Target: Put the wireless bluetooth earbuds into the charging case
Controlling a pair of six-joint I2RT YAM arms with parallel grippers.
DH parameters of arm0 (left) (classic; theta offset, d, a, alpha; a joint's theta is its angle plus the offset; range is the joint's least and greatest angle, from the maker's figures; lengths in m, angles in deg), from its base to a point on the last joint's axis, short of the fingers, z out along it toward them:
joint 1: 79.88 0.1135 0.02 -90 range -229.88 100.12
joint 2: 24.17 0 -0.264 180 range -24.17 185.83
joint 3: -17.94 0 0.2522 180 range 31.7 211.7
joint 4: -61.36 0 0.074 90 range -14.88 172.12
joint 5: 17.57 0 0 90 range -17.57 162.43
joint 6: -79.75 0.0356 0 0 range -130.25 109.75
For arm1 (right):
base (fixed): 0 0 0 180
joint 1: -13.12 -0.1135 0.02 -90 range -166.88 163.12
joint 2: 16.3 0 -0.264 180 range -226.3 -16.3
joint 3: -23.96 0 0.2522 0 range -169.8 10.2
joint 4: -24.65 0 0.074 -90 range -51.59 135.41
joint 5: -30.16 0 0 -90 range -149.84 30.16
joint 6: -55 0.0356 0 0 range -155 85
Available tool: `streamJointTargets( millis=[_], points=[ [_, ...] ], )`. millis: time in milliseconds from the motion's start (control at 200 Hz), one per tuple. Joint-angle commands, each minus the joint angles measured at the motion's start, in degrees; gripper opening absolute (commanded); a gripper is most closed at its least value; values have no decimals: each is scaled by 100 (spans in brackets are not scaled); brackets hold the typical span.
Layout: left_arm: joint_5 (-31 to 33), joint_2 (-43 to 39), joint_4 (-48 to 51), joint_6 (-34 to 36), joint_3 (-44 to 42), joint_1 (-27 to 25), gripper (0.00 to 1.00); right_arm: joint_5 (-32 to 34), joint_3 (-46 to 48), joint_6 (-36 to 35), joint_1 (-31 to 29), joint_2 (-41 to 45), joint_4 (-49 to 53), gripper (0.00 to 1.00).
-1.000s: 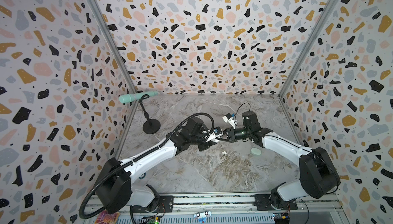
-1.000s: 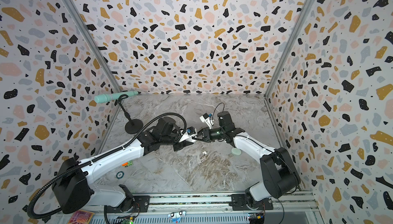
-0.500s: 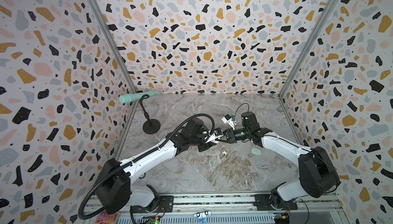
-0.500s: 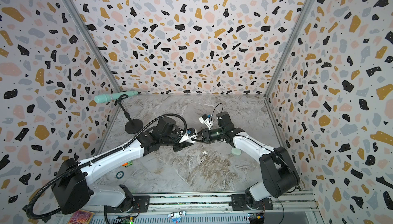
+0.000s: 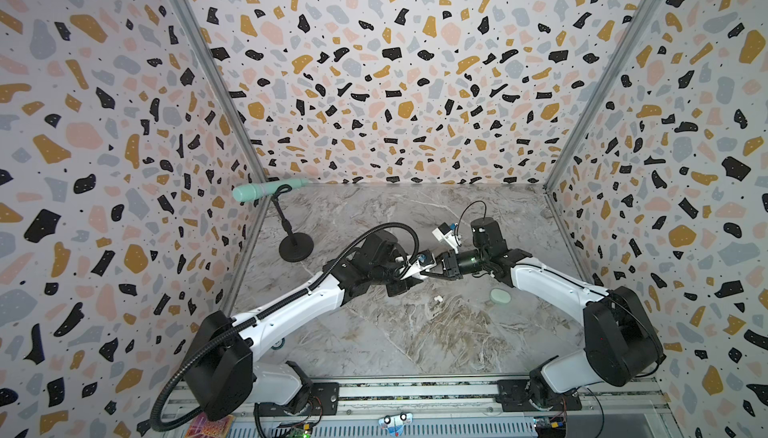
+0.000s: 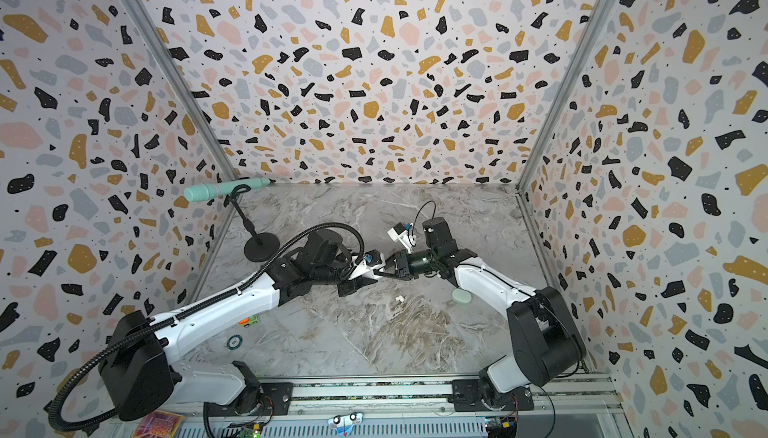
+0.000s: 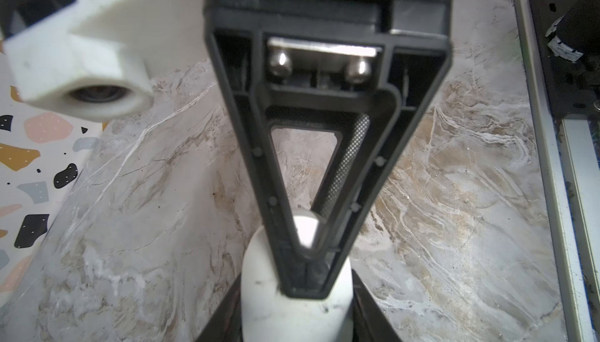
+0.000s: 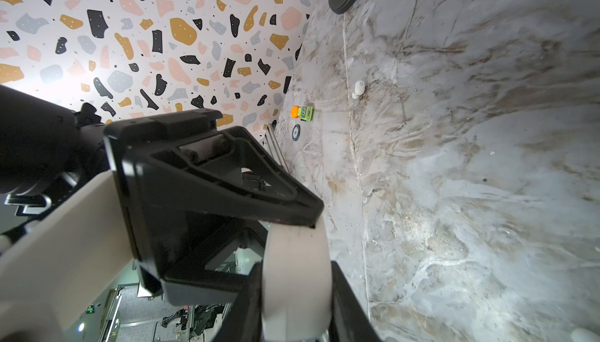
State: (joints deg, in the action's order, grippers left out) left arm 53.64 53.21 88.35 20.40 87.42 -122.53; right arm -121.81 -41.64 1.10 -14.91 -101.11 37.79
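Currently, left pincer [image 7: 293, 304]: clenched on the white charging case [image 7: 266, 311], which sits between my two dark fingers.
Right pincer [image 8: 297, 278]: closed on the same case [image 8: 295, 295] from the opposite side, as far as I can judge; one black finger of my other pincer covers part of the grip.
Meeting point: both pincers stand tip to tip over the marble table [image 5: 415, 344], near its middle, in both top views.
Case lid: I cannot tell whether it is up or down.
White earbud [image 5: 437, 299]: lying loose on the marble at about 6 o'clock from the joined pincers, apart from them and outside any case.
Mint case [image 5: 500, 296]: flat on the table at about 4 o'clock, just beside my right forearm.
Microphone stand [image 5: 296, 248]: round black base at 9 o'clock, near the left wall, carrying a teal microphone [image 5: 266, 190] that lies almost level.
Toy truck [image 8: 302, 112]: orange and green, at the table's left edge, with a small round token [image 8: 295, 132] just beside it.
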Motion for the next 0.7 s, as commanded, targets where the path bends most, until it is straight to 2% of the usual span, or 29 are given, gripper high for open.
streamJointTargets(
  millis=[0,30,60,100,125,295,365,491,696],
  points=[
    [187,-152,-283,24,-150,-35,57,-223,-237,-115,-71,52,105,24],
    [231,-190,-347,-8,-194,-40,65,-195,-241,-140,-63,57,145,24],
    [286,-233,-421,-53,-245,-41,80,-164,-255,-169,-46,66,199,24],
    [388,-306,-508,-146,-295,-36,96,-71,-275,-220,-17,85,320,24],
    [476,-341,-536,-202,-324,-39,100,10,-295,-293,7,84,420,24],
    [1309,-693,-817,-908,-562,-28,100,462,-237,-268,219,269,499,24],
    [1513,-868,-1059,-1476,-735,-31,100,636,-101,-106,339,405,297,24],
    [1182,-1071,-1665,-2787,-1042,-24,100,1016,258,298,581,729,-270,24],
    [891,-1190,-2556,-4785,-1367,-24,100,1416,1173,1578,729,1216,-2291,23]
  ],
)
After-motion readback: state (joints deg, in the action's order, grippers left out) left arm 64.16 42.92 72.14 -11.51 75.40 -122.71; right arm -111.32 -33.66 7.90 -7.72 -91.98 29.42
